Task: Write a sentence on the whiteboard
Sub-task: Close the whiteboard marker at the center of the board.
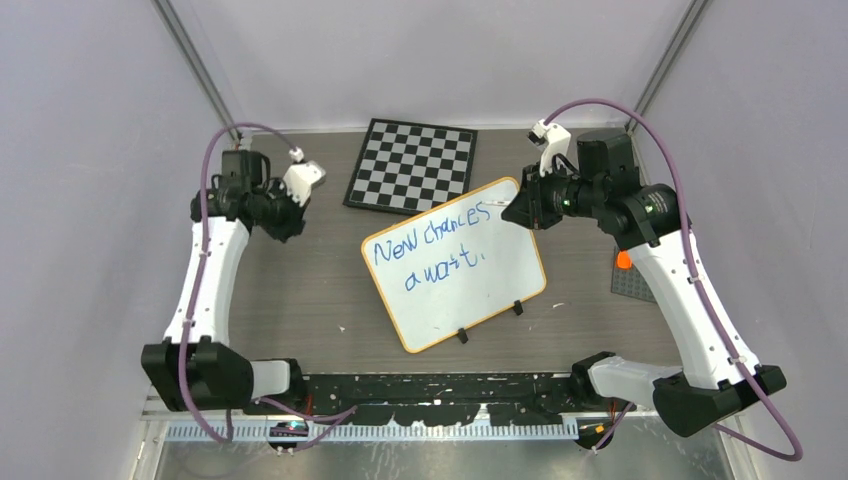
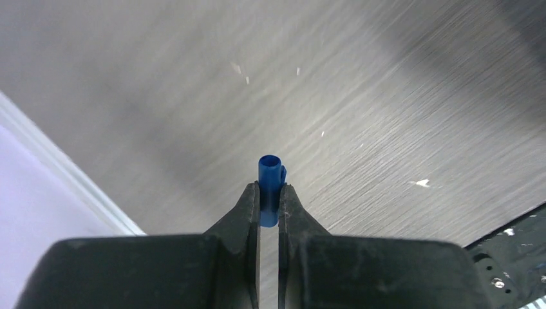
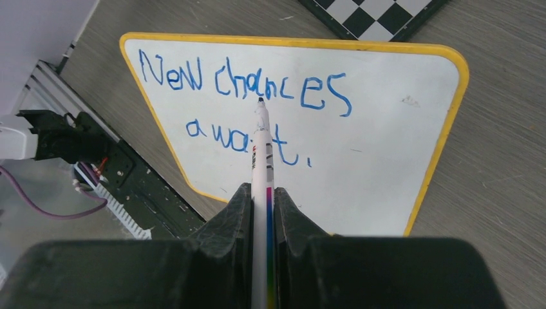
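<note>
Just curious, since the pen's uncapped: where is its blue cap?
In the left wrist view, the blue cap is pinched in the left end effector, above the table left of the chessboard.

The left arm and the right arm look the same. Each has a long white link, black joint housings and a black base block near the bottom of the frame. A purple cable loops over each one. At lower centre of the wrist views, the left gripper and the right gripper show matte black, wedge-shaped fingers, lightly scuffed.
</note>
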